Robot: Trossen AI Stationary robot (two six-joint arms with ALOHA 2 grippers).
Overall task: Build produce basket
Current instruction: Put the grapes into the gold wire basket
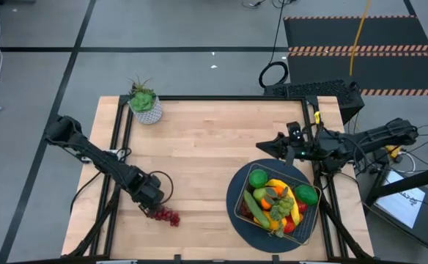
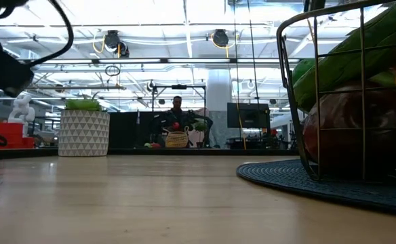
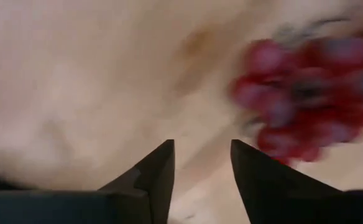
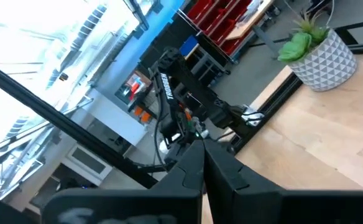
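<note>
The wire-mesh basket (image 1: 237,209) stands on a round dark blue mat (image 1: 232,187) at the table's near right. It is filled with produce (image 1: 276,202): green, yellow, orange and red pieces. A bunch of red grapes (image 1: 166,215) lies on the wood at the near left. My left gripper (image 1: 154,204) points down just beside the grapes, open, with nothing between its fingers (image 3: 160,165); the grapes (image 3: 306,93) lie off to one side of them. My right gripper (image 1: 262,149) hovers level above the table, beyond the basket, shut and empty (image 4: 203,158).
A green potted plant in a white patterned pot (image 1: 145,104) stands at the far left corner. In the low view the basket (image 2: 347,102) fills the right side. Bare wood lies between the grapes and the mat.
</note>
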